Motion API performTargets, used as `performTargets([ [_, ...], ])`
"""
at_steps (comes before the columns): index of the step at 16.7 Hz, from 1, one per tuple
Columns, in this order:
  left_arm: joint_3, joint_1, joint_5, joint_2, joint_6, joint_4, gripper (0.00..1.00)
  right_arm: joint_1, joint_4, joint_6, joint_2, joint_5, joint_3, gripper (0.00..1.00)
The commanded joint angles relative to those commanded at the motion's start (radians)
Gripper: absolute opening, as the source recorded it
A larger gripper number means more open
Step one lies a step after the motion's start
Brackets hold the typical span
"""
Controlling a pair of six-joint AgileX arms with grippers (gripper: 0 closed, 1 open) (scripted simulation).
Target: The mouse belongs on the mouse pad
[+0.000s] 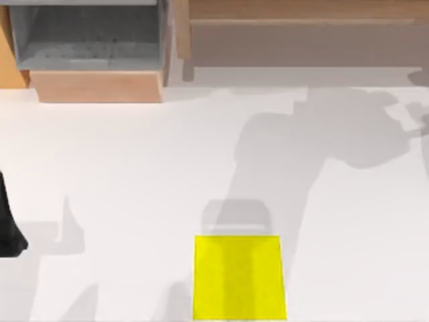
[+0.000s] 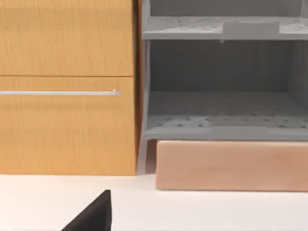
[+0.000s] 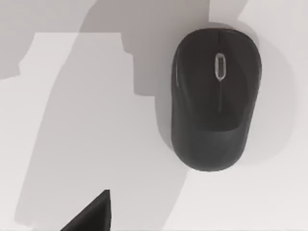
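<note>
A: From above, what lies on the table (image 1: 134, 174)?

B: A white, smooth tabletop, crossed by soft grey shadows. The mouse pad (image 1: 238, 276) is at six o'clock: a thin, flat, bright yellow square, plain, running to the near edge. A wooden cabinet (image 1: 97, 86) with a grey open shelf stands at eleven o'clock, and a long wooden ledge (image 1: 301, 17) runs along twelve to two. A black part of the left arm (image 1: 8, 225) sits at nine o'clock, at the table's left edge.

A: And the left wrist view?

B: It faces the cabinet: an orange wood-grain drawer front (image 2: 67, 86) with a thin metal handle (image 2: 57, 93), grey speckled shelves (image 2: 226, 110) beside it, and a pale wooden block (image 2: 231, 165) below. One black fingertip of the left gripper (image 2: 94, 216) pokes in; whether its jaws are wide or narrow, I cannot tell. That arm looks parked.

A: The right wrist view?

B: The mouse (image 3: 215, 98) lies straight below, on bare white table: matte black, rounded like an egg, with a silvery-rimmed scroll wheel. A black fingertip of the right gripper (image 3: 94, 216) shows; I cannot tell its opening either.

A: How to do the approach well?

B: I judge that the right gripper should centre over the mouse's body, fingers across its narrower sides, then descend squarely, because the smooth curved shell could slip from an off-centre pinch. The pad awaits, unoccupied.
</note>
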Motion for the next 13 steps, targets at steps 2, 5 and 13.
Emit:
performTargets([
  [2,0.0,0.0,0.0,0.0,0.0,0.0,1.0,0.002,0.016,-0.002,0.002,0.0,-0.016,1.0],
  [5,0.0,0.0,0.0,0.0,0.0,0.0,1.0,0.005,0.117,-0.001,0.015,0.0,-0.105,1.0],
  [13,0.0,0.0,0.0,0.0,0.0,0.0,1.0,0.007,0.356,0.001,0.055,0.0,-0.301,1.0],
])
